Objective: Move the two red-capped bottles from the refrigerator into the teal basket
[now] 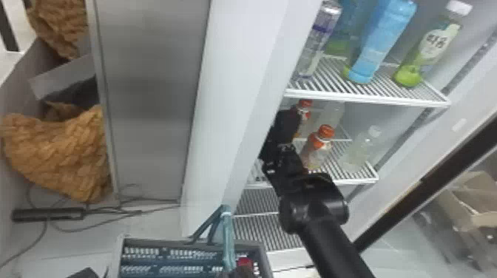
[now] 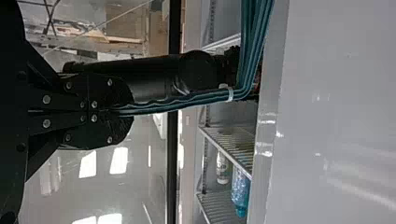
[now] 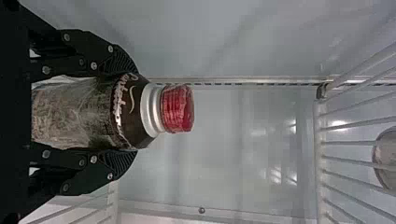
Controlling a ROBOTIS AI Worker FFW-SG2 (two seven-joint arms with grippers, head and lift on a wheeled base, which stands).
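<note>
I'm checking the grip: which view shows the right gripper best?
Right wrist view: the right gripper clasps a bottle up close. Head view: smaller, in the refrigerator. Left wrist view: partly behind the teal handle.

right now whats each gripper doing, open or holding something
Left gripper: closed on the teal basket handle.
Right gripper: closed around a red-capped bottle.

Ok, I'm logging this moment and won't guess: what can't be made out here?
- Base of red-capped bottle, right wrist view: hidden by right gripper.
- Near side of teal basket, head view: bottom edge.
- Red thing in it, head view: blurred.
- Round thing, right wrist view: picture edge.
</note>
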